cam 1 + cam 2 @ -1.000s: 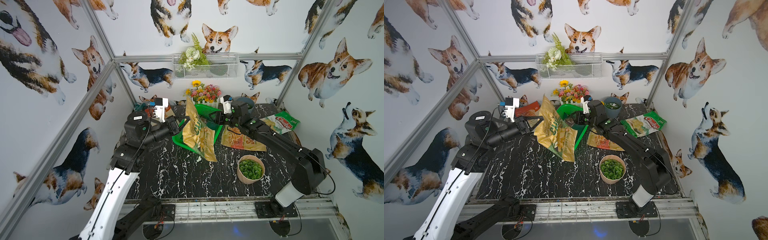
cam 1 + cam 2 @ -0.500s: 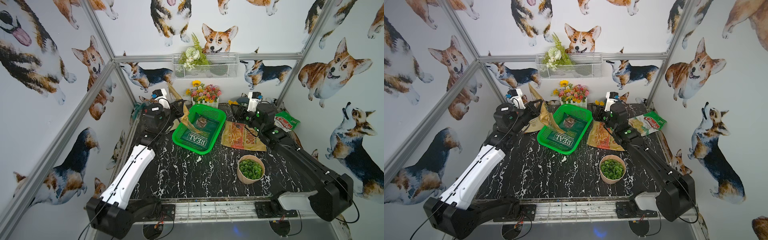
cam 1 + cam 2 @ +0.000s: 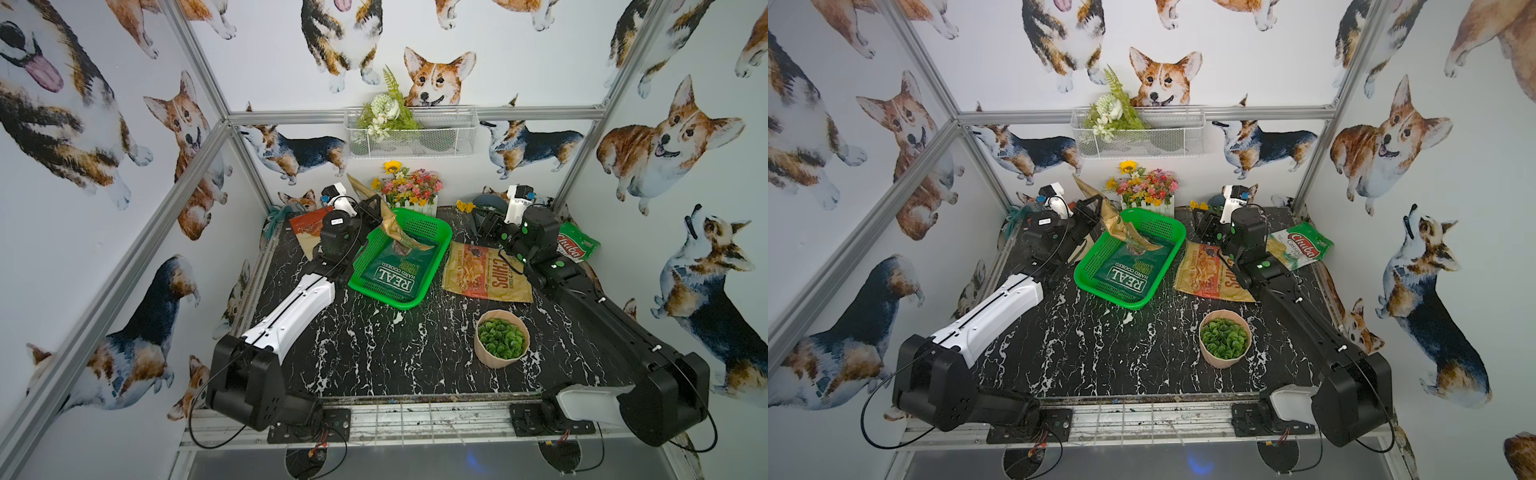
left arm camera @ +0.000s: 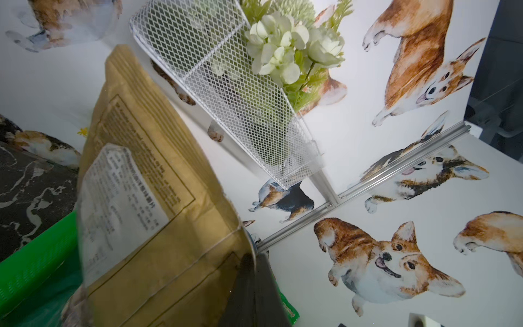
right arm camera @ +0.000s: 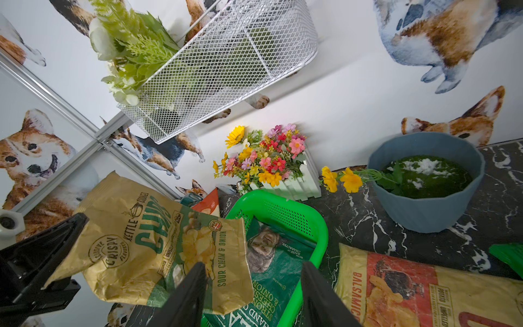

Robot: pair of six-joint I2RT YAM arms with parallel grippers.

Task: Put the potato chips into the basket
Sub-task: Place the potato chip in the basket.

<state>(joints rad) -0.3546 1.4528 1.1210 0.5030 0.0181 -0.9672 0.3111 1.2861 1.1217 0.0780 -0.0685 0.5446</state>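
Upper centre of a top view: the left gripper [image 3: 375,208], jaws clamped on the yellow chips bag [image 3: 390,226], dangles it over the green basket [image 3: 382,296], probably needing lowering and release next; the right gripper [image 5: 252,266] gapes empty.

You're working in a robotics lab test cell. A frame of silver aluminium extrusion bars [image 3: 291,118] boxes the space in. It carries white wall panels printed with cartoon corgis [image 3: 519,50] on the left, far and right sides. The work surface is a black marble-patterned tabletop [image 3: 374,353]. At the near edge, a white-and-black robot arm [image 3: 291,305] on the left and a mostly black robot arm [image 3: 602,320] on the right are bolted to a slotted metal base rail [image 3: 415,419], with cables trailing. The decoration looks staged: a white wire-mesh basket [image 3: 440,139] of fake-looking flowers hangs on the far wall, above a white picket-fence planter of colourful flowers [image 3: 409,193].
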